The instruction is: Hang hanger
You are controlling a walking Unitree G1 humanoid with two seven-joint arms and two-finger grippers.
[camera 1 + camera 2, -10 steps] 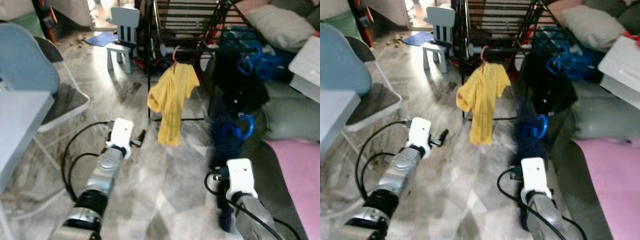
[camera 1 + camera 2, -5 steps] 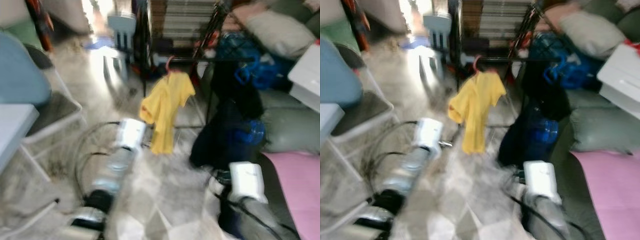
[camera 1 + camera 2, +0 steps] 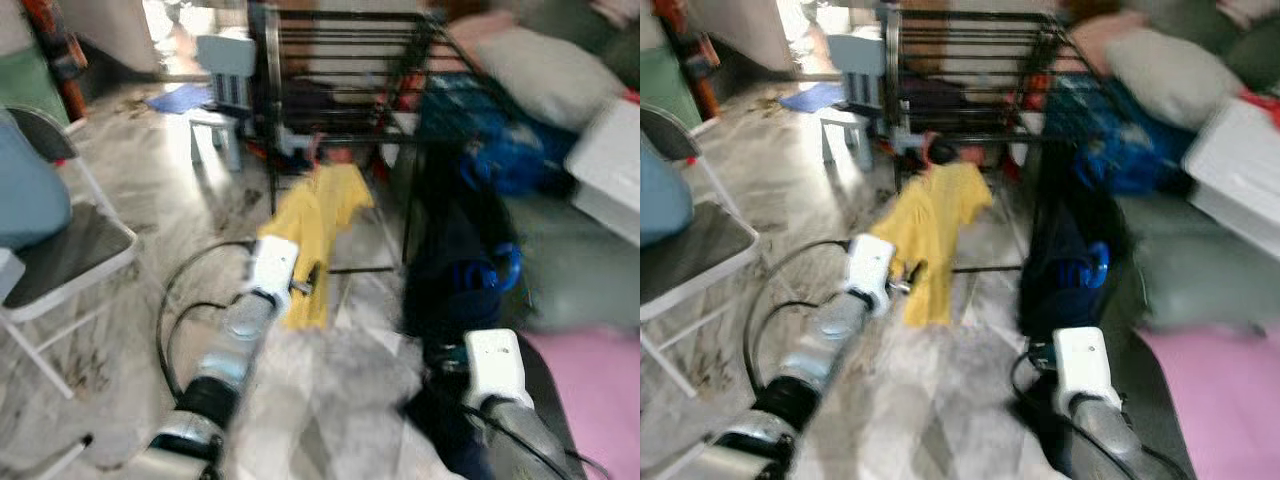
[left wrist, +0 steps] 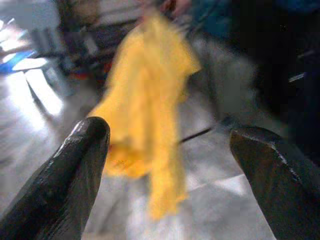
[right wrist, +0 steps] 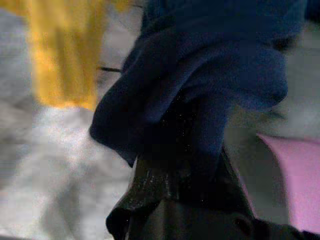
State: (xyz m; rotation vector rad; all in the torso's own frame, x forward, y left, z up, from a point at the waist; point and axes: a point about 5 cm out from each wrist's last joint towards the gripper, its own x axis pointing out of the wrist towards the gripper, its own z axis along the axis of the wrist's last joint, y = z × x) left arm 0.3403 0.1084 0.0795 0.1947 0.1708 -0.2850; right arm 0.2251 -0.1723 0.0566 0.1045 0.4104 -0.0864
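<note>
Left eye view: my right claw [image 5: 185, 165] is clamped on the navy garment [image 3: 455, 270] with its blue hanger [image 3: 492, 268], hook upward. The rack [image 3: 340, 60] stands ahead and slightly left. My left claw [image 4: 167, 145] gapes empty toward the yellow shirt [image 3: 310, 215].

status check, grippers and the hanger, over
Left gripper open, facing yellow shirt hung on black rack. Right gripper shut on navy garment with blue hanger.

Daylit, heavy motion blur thruout
</note>
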